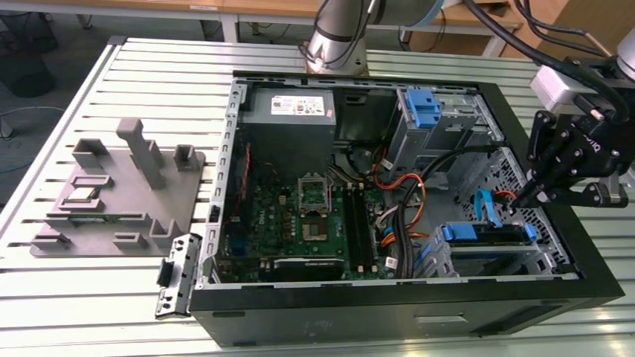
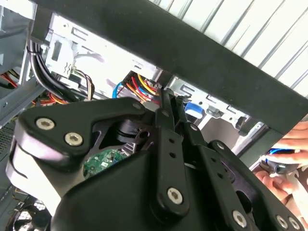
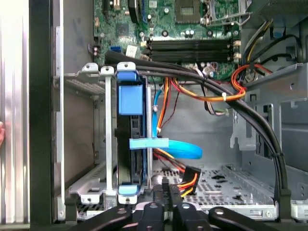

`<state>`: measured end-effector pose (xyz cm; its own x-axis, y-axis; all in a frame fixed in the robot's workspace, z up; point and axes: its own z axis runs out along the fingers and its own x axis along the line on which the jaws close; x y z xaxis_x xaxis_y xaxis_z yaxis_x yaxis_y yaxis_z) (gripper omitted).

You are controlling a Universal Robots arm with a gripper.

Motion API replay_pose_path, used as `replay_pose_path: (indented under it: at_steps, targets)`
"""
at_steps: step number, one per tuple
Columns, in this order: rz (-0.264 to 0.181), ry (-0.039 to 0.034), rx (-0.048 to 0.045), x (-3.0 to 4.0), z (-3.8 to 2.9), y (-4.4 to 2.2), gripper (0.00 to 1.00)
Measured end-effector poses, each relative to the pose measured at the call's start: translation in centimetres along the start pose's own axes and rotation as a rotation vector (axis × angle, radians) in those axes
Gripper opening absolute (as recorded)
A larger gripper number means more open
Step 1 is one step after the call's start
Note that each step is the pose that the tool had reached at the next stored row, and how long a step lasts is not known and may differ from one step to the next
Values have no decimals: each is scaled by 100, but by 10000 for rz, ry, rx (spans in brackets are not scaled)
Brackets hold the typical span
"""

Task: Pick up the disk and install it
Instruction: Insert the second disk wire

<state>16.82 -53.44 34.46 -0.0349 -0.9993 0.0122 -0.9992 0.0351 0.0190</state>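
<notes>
The disk (image 1: 486,236) sits in the drive cage at the case's near corner on the exterior view's right, with blue rails at both ends. In the first wrist view the disk (image 3: 132,144) stands on edge in the metal cage, a blue rail tab at its end. My gripper (image 1: 524,199) hangs over the case's edge on the exterior view's right, just above and beside the cage, apart from the disk. Its black fingers (image 3: 165,192) are nearly shut with something thin between them. In the second wrist view the gripper (image 2: 168,107) points at the cage wall.
The open computer case (image 1: 397,301) lies on a slotted table. Inside are a grey power-supply box (image 1: 290,106), a motherboard (image 1: 308,216), a blue latch (image 1: 421,108) and cable bundles (image 3: 211,96). A grey fixture (image 1: 119,193) stands at the exterior view's left. A person's hand (image 2: 284,166) is near the case.
</notes>
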Motion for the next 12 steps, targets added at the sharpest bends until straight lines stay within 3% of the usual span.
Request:
replay_pose_path:
  at_steps: [4, 7, 12]
  targets:
    - [0, -11, 33, 2, 0, 56, 16]
    - [-1, -16, 37, 5, -2, 60, 16]
    - [2, -46, 44, 74, -1, 63, 16]
